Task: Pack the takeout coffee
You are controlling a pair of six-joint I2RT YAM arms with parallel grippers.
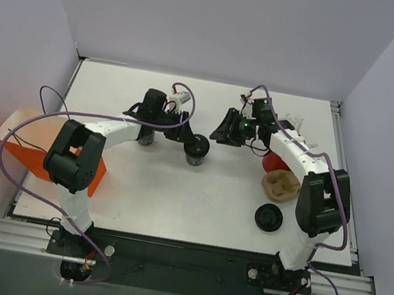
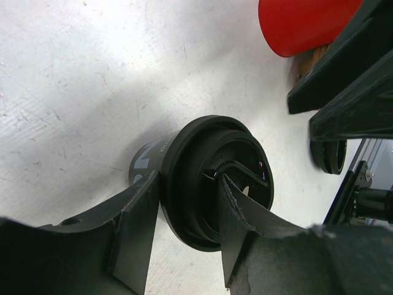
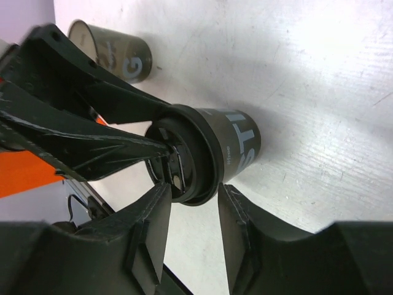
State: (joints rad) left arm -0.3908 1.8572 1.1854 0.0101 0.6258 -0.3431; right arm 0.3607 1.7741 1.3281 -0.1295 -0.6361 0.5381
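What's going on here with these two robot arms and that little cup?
The left gripper appears to pinch the lid rim of the takeout coffee, which stands upright mid-table: one finger is outside the rim, the other in the lid's recess. The right gripper hovers open right at that cup, holding nothing. The brown cup carrier sits apart by the right arm, so the coffee isn't packed yet.

You see the whole desk (image 1: 172,204) from high behind its near edge; both wrist cameras sit close to the takeout coffee (image 2: 190,184), apparently facing it from opposite sides.
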